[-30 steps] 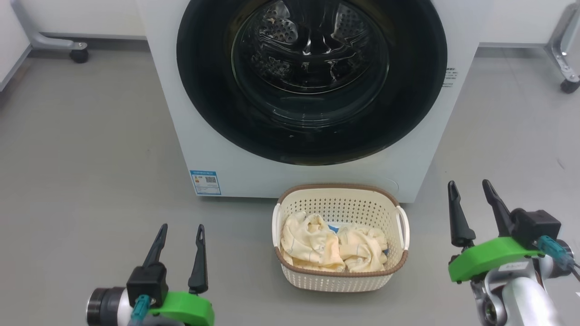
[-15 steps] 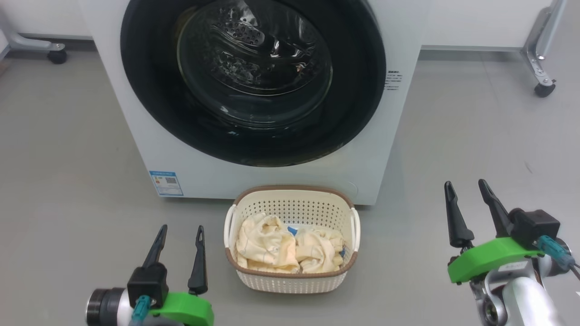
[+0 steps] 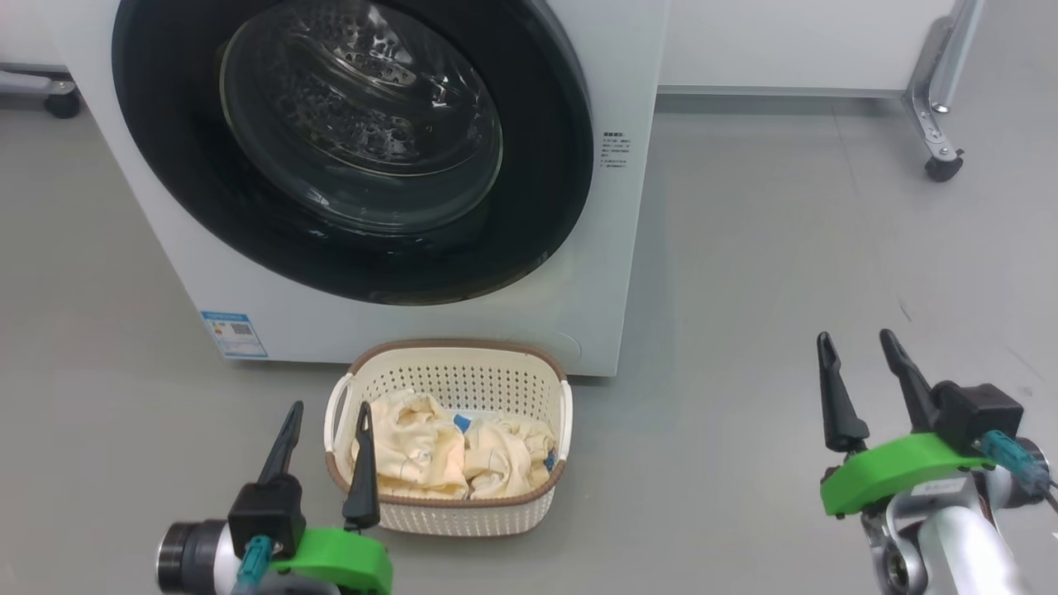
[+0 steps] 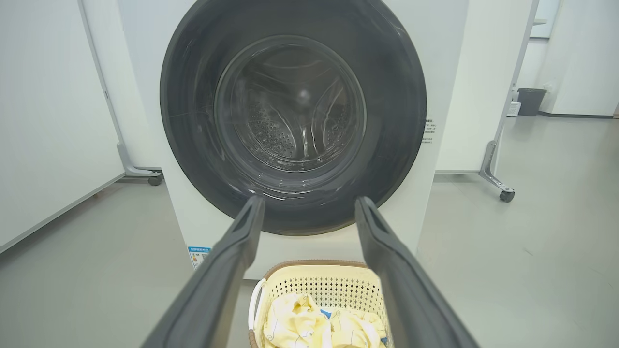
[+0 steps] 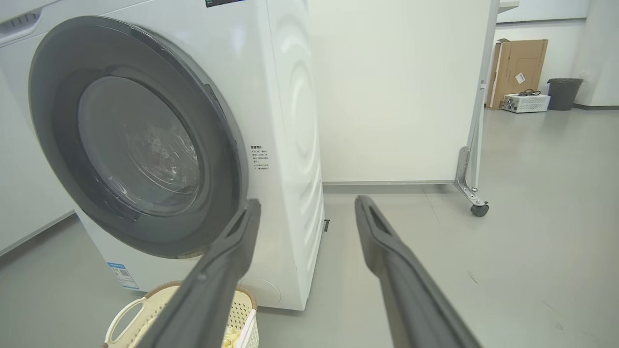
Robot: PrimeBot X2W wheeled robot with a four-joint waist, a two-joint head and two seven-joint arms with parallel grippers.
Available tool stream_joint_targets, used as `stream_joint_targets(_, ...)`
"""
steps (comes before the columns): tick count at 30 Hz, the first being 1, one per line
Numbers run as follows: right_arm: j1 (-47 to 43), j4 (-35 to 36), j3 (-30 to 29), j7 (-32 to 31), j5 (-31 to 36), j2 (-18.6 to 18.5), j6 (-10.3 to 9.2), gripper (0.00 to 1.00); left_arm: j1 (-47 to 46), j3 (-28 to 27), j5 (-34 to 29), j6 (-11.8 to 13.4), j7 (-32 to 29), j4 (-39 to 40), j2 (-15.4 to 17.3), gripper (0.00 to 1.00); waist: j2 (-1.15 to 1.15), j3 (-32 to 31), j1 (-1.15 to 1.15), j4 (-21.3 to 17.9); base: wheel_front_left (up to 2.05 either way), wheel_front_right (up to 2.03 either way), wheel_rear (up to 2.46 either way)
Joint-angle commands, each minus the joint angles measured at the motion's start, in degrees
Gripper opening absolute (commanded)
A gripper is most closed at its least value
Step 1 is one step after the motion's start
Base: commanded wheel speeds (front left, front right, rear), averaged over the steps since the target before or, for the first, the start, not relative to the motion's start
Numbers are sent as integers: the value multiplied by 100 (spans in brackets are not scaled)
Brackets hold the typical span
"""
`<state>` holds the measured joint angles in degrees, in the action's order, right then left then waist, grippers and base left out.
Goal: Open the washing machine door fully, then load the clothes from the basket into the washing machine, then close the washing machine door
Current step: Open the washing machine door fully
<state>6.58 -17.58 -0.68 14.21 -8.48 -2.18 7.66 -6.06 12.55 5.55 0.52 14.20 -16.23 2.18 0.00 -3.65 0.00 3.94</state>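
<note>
Large round washing machine door (image 3: 355, 149), wide glossy black rim around a bulging clear glass centre: shut flush against the big white front-loading washing machine (image 3: 463, 322), perforated steel drum (image 4: 275, 140) dimly visible through the glass. First step, the opening, not yet begun.

Directly below, on the grey floor (image 3: 744, 289) and just in front of the machine's base: small rectangular cream plastic basket (image 3: 463, 516) with perforated sides and a brown woven-look rim, set there presumably for a short lift into the drum. Inside, loosely heaped: soft pale yellow clothes (image 3: 417, 454) with thin dark lines, a small bright blue cloth piece (image 3: 463, 424) between them.

Left jaws spread wide and empty, low beside the basket's left end, pointed at door and basket alike in the left wrist view. Right jaws likewise spread and empty, well apart to the right, aimed past the door's right edge; probably the arm better placed for pulling the door open. Hinge side and handle not discernible.
</note>
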Motion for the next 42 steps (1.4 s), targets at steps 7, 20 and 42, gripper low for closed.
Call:
stream_joint_targets(7,340,184,175,79,44,-70,-17,100,-253,-221,-31,19,80,214,70,100,0,15,0,6,46,46,-92)
stream_joint_targets(20,364,164,132,79,50,-70,-17,100,-276,-250,-24,42,80,190,70,100,0,56,0,-10,2,2,-3)
stream_joint_targets(42,362,147,150,79,-5,-70,-17,100,-286,-270,-10,41,80,128,70,100,0,36,0,9,0,0,0)
